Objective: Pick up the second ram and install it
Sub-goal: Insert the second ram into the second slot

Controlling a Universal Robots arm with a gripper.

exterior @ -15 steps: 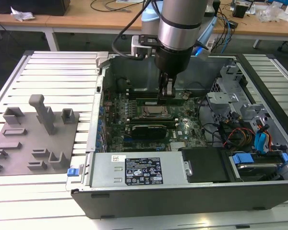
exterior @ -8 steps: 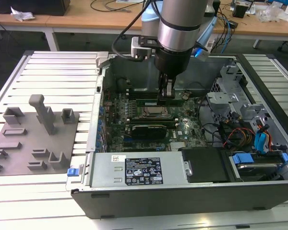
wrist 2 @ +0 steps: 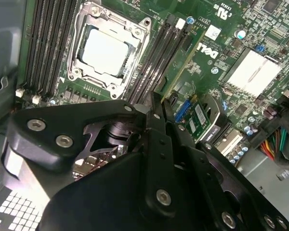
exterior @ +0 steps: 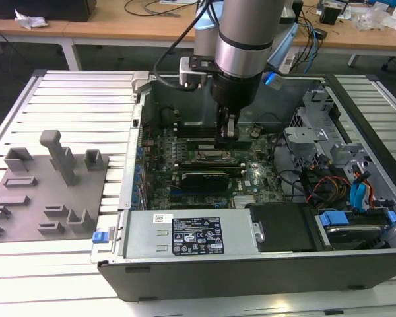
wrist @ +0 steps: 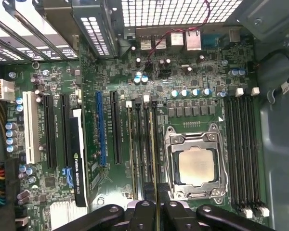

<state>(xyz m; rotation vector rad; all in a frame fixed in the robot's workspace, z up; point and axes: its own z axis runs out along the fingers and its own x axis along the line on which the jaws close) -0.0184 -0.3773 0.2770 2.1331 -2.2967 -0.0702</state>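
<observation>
The second ram (wrist: 156, 154) is a thin green stick, seen edge-on in the first wrist view and as a green strip (wrist 2: 183, 65) in the second wrist view. My gripper (wrist: 156, 211) (wrist 2: 160, 103) is shut on its middle. It holds the stick lengthwise along the black memory slots (wrist: 142, 144) beside the CPU socket (wrist: 196, 166) (wrist 2: 108, 50). In the exterior view the gripper (exterior: 226, 140) reaches down inside the open computer case, just behind the CPU socket (exterior: 214, 156). I cannot tell whether the stick is seated in a slot.
More black slots (wrist: 243, 154) lie on the socket's other side. A black expansion card (exterior: 201, 179) (wrist: 76, 159) stands close by. The power supply (exterior: 185, 236), drive bays and coloured cables (exterior: 330, 188) crowd the case. A grey parts fixture (exterior: 46, 185) lies outside the case at the exterior view's left.
</observation>
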